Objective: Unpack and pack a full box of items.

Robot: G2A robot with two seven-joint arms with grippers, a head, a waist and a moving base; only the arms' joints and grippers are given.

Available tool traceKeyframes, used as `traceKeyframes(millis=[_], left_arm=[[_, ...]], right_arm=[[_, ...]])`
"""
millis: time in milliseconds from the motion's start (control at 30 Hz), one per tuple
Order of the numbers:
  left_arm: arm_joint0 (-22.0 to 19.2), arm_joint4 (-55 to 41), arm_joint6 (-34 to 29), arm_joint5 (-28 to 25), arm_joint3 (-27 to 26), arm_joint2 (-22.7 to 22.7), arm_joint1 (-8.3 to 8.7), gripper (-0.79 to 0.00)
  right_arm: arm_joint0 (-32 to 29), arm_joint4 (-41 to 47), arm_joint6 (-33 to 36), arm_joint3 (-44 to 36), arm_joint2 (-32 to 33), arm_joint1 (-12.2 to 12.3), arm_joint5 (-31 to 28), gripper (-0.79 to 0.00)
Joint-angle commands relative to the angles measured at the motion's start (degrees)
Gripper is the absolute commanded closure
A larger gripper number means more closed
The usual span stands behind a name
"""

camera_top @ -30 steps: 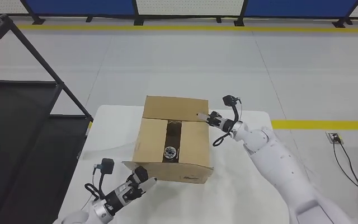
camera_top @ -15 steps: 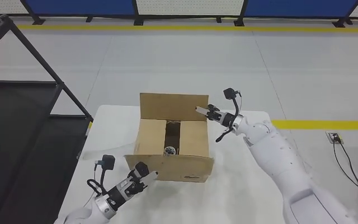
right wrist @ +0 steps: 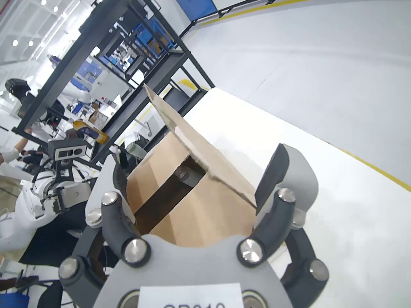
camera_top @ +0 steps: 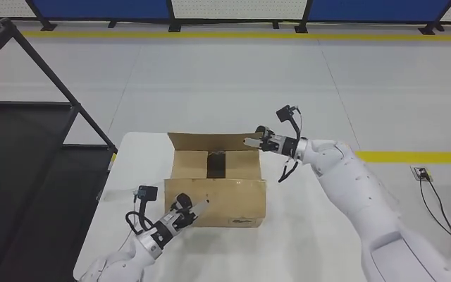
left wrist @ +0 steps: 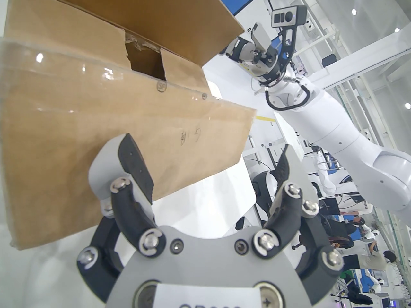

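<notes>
A brown cardboard box (camera_top: 232, 169) stands mid-table. Its near flap (camera_top: 215, 201) and far flap (camera_top: 211, 139) both stand nearly upright. Between the inner flaps a dark gap (camera_top: 217, 163) shows the inside, and a grey item (right wrist: 189, 176) lies in it. My left gripper (camera_top: 199, 209) is open at the near flap's outer face, with one finger (left wrist: 135, 161) against the cardboard (left wrist: 80, 113). My right gripper (camera_top: 250, 141) is open at the far flap's right corner, and the flap edge (right wrist: 199, 149) runs between its fingers.
A black metal rack (camera_top: 42, 141) stands left of the white table (camera_top: 303, 225). Bare tabletop lies right of and in front of the box. Blue barriers (camera_top: 99, 8) line the far floor.
Both outer flaps swung up from nearly flat to nearly upright. My left gripper moved toward the near flap. My right gripper lifted and moved back with the far flap.
</notes>
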Motion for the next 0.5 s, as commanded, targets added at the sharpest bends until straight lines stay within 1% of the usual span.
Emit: traceKeyframes(millis=[0,100,267,333,367,400,467], left_arm=[[-0.8,0.7,0.3,0.4,0.6,1.1,-0.1,-0.785],[-1.7,1.7,0.4,0.9,1.2,2.0,-0.18,-0.785],[-3.1,2.2,0.8,1.4,2.3,3.4,-0.36,-0.785],[-3.7,2.8,0.7,1.4,2.9,3.8,-0.38,-0.785],[-3.9,2.9,0.8,1.4,3.0,3.9,-0.4,-0.785],[-4.1,2.9,0.8,1.3,3.2,4.1,-0.42,-0.785],[-4.3,2.7,0.8,1.3,3.4,4.2,-0.44,-0.785]], right_arm=[[0.3,-0.3,1.7,-0.9,0.0,0.2,-0.4,-0.785],[0.2,0.0,3.8,-2.7,0.3,0.6,-0.6,-0.785],[-0.4,2.0,11.2,-5.8,0.7,1.5,-0.4,-0.785],[-0.5,4.8,16.7,-7.0,0.9,1.7,3.1,-0.785],[-0.6,5.7,18.3,-7.6,1.0,1.8,4.1,-0.785],[-0.8,7.4,21.6,-8.5,1.1,1.9,6.0,-0.785],[-1.3,9.6,25.1,-10.1,1.5,2.1,7.7,-0.785]])
